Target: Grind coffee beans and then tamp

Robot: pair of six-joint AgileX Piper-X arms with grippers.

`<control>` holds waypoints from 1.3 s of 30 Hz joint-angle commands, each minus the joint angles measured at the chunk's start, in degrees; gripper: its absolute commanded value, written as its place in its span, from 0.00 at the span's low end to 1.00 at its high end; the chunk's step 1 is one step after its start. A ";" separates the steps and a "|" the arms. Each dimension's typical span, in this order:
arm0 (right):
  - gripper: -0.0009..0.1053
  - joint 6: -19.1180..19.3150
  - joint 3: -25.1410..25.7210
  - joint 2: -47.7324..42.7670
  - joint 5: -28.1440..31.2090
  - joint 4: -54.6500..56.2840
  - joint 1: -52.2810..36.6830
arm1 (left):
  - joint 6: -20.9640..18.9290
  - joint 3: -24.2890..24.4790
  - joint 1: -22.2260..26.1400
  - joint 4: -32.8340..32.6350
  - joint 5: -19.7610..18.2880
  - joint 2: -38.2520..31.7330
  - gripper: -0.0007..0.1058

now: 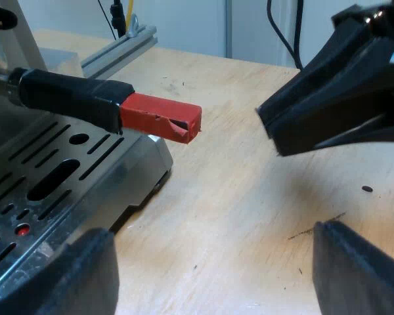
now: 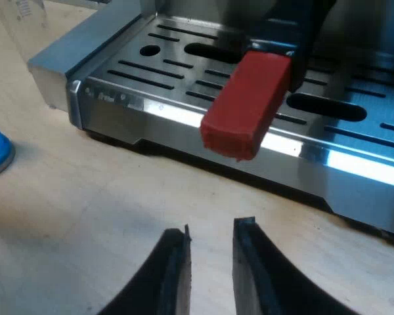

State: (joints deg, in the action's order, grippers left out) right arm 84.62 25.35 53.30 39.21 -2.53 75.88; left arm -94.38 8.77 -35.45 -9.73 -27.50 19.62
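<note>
Reaching for the red handle end (image 1: pixel 161 119), my barely parted, empty right gripper could bump my left gripper, wide open and empty, hovering near it.

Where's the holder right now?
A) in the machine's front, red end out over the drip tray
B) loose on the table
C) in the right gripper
A: the holder's handle runs out from the machine's front, its red end over the drip tray; the right gripper sits short of it over the table, holding nothing.
</note>
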 commanded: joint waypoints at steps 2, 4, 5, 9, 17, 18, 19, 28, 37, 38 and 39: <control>0.19 0.46 0.01 3.42 3.17 -4.81 0.08 | -0.68 0.04 -0.24 1.03 -0.44 0.12 0.60; 0.19 0.46 0.01 4.67 3.82 -6.23 0.08 | -0.68 0.04 -0.24 1.03 -0.44 0.12 0.60; 0.19 0.46 0.01 5.17 4.18 -6.81 0.08 | -0.68 0.04 -0.24 1.03 -0.44 0.12 0.60; 0.19 0.46 0.01 7.35 6.87 -9.89 0.08 | -0.68 0.04 -0.24 1.03 -0.44 0.12 0.60; 0.19 0.46 0.01 11.75 10.71 -15.82 -0.75 | -0.68 0.04 -0.24 1.03 -0.44 0.12 0.60; 0.19 0.46 0.01 12.12 10.68 -16.56 -1.22 | -0.68 0.04 -0.24 1.03 -0.44 0.12 0.60; 0.19 0.46 0.01 12.47 10.68 -17.10 -1.59 | -0.68 0.04 -0.24 1.03 -0.44 0.12 0.60; 0.19 1.13 0.01 15.03 5.26 -19.70 -4.39 | -0.68 0.04 -0.24 1.03 -0.44 0.12 0.60; 0.19 1.69 0.01 15.26 11.49 -23.10 -4.38 | -0.68 0.04 -0.24 1.03 -0.44 0.12 0.60; 0.19 1.69 0.01 15.26 11.63 -23.22 -4.38 | -0.68 0.04 -0.24 1.03 -0.44 0.12 0.60; 0.19 1.67 0.01 15.26 12.04 -23.68 -4.50 | -0.68 0.04 -0.24 1.03 -0.44 0.12 0.60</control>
State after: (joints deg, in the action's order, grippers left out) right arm 85.92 25.35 68.53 47.83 -23.61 71.92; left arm -94.38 8.77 -35.45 -9.73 -27.50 19.62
